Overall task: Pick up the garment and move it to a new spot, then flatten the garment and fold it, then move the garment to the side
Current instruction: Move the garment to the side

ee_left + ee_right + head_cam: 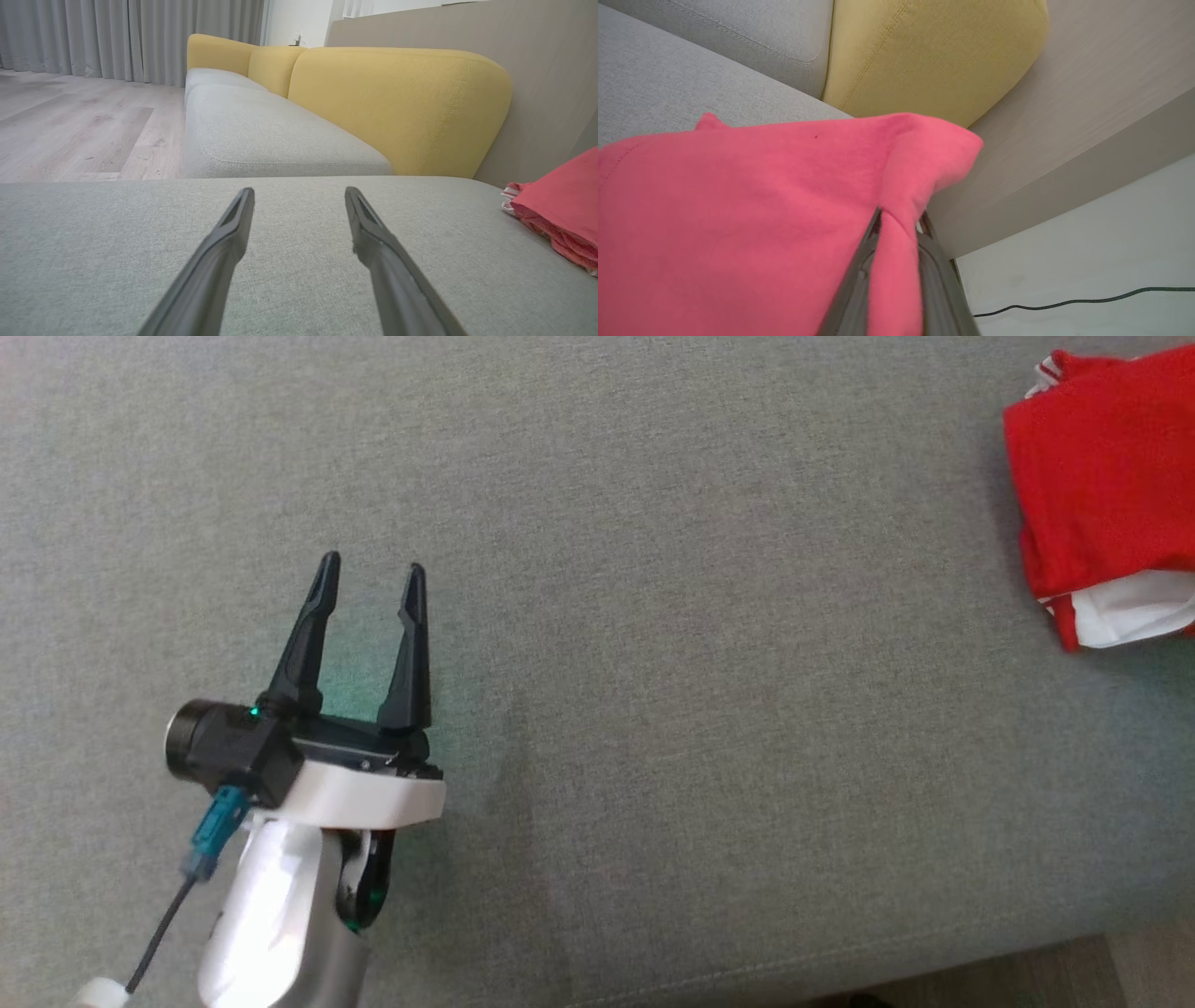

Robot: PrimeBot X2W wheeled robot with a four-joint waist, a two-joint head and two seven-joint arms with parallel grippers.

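We saw the garment (1102, 476), red with a white part showing at its lower edge, lying as a folded packet at the far right of the grey sofa seat (700, 663). It was well apart from the left gripper (372, 565). That gripper hovered over the bare seat with its jaws spread wide and nothing between them.

In the right wrist view the right gripper (900, 219) had its jaws pressed together on a ridge of the red cloth, near the yellow backrest (934, 60). We could not tell how many layers were in the pinch.

We judged the step to be the last one: moving the folded garment to the side. To do it well, the right arm would have to travel low and slowly, sliding the packet and not lifting it high, because a pinch on only the top layer could open the fold. The seat edge and the floor (1087, 242) were near on that side, so the packet should end fully on the seat.

We could read no brand, label or writing. The white trim at the top corner carried red stripes, but no letters.
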